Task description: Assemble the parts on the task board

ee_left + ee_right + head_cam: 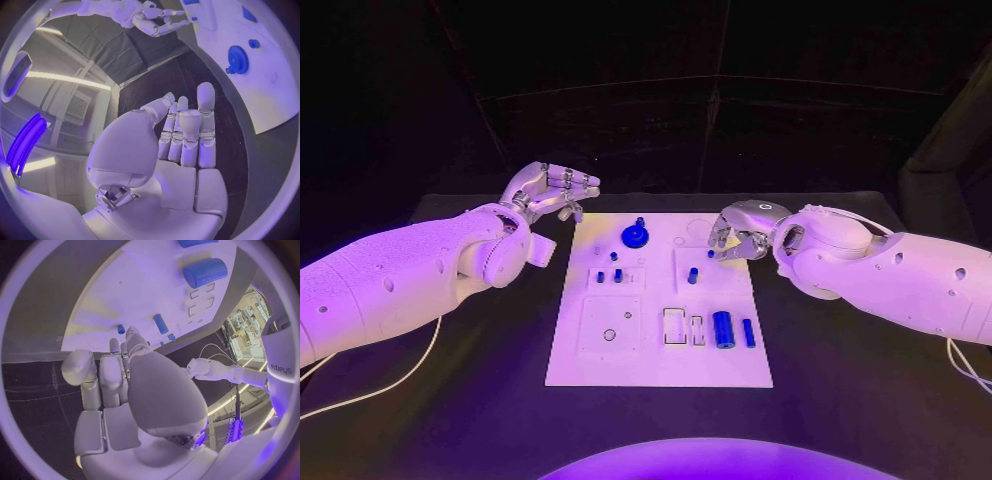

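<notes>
Task board [584,360] between both hands

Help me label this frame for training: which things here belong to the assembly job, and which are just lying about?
Job: task board; blue gear; large blue cylinder; slim blue bar; small blue pegs; left hand, right hand.

Lying about: white cable on the black table.

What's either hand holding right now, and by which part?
Left hand holds nothing; it sits off the task board, fingers loosely curled. Right hand is over the board's far right part with a small blue part below its fingertips; it's not pinched.
</notes>
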Robot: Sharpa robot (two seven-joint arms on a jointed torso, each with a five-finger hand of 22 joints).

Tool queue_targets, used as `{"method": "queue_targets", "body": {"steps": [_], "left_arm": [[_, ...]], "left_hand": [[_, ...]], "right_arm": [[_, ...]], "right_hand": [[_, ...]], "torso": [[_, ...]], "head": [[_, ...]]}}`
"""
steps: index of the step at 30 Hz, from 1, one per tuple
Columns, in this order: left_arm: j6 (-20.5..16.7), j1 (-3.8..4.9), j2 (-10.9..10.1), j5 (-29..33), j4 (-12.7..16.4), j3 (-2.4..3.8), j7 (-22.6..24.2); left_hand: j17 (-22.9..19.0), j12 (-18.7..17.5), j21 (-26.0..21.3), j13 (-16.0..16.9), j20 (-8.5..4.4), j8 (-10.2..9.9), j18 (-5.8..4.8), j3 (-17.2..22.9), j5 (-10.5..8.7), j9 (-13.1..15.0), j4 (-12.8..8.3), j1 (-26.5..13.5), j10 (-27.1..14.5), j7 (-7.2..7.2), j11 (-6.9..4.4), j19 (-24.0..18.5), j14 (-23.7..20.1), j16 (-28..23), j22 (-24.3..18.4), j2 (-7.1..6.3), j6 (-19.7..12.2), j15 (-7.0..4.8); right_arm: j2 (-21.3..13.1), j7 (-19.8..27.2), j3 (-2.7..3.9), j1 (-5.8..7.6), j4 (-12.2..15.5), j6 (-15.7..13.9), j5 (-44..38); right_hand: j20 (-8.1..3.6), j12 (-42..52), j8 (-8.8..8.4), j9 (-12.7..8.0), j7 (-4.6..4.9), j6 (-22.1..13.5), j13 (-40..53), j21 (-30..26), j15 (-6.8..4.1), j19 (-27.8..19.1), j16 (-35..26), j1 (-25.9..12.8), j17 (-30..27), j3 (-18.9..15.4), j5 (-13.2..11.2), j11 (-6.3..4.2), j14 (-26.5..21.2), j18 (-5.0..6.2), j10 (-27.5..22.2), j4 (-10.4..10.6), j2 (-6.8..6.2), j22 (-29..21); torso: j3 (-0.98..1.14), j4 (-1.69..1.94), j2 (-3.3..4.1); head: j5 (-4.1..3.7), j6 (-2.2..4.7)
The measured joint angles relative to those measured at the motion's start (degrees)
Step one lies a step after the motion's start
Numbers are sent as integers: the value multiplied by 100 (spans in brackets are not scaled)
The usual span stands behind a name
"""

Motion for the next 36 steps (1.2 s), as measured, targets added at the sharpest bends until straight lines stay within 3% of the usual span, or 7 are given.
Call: {"method": "queue_targets", "body": {"steps": [9,15,22,27,29,36], "left_arm": [[72,-22,-131,1008,304,-5,475],[118,-30,-162,1200,365,-7,564],[134,-35,-163,1309,370,-7,573],[149,-37,-161,1342,368,-7,548],[155,-37,-161,1351,366,-7,525],[181,-38,-160,1370,363,-8,428]], "left_hand": [[-217,25,-66,6,5,0,9,0,0,-6,0,-22,0,0,0,-46,-115,-121,-42,22,0,-2],[-328,48,-105,18,13,0,8,0,0,-6,0,-21,0,0,0,-54,-167,-195,-70,21,-1,10],[-463,86,-146,25,12,0,8,-7,0,-6,-8,13,-22,20,22,-95,-232,-267,-95,55,-23,10],[-586,113,-209,32,25,0,7,17,0,-5,-87,70,-84,53,60,-108,-324,-356,-125,112,-56,16],[-653,136,-218,34,33,0,7,31,0,-5,-130,115,-134,62,71,-116,-361,-393,-138,104,-65,40],[-719,184,-240,45,13,14,7,100,0,-5,-229,235,-175,82,71,-136,-402,-415,-145,166,-86,40]], "right_arm": [[139,-102,1,-54,-141,13,-347],[210,-129,1,-67,-203,0,-445],[309,-131,2,-87,-285,26,-487],[360,-121,2,-101,-337,106,-487],[384,-117,2,-106,-356,148,-485],[439,-112,10,-115,-399,311,-481]], "right_hand": [[53,-151,-116,0,60,-61,-302,-64,49,-54,0,20,-11,331,-101,93,8,0,-93,-13,-82,-148],[53,-151,-154,1,79,-43,-495,-65,69,-54,0,-43,-20,669,-101,92,-12,0,-93,-1,-155,-170],[53,-173,-176,1,98,-17,-669,-101,69,-54,-35,-5,-69,1311,-132,104,-12,0,-78,-32,-193,-196],[53,-180,-176,1,66,67,-688,-101,69,-54,-61,-99,-86,1823,-167,85,-12,0,25,-81,-331,-203],[53,-217,-176,1,79,121,-688,-101,69,-54,-61,-241,-86,2196,-201,99,-12,0,64,-137,-473,-219],[53,-217,-176,1,58,143,-688,-101,69,-54,-61,-477,-86,2673,-234,81,-12,-1,82,-303,-639,-218]], "torso": [[3,15,5],[12,9,5],[15,3,6],[14,3,5],[14,2,5],[12,2,2]], "head": [[-18,-17],[-17,-23],[-18,-24],[-23,-34],[-24,-34],[-27,-47]]}}
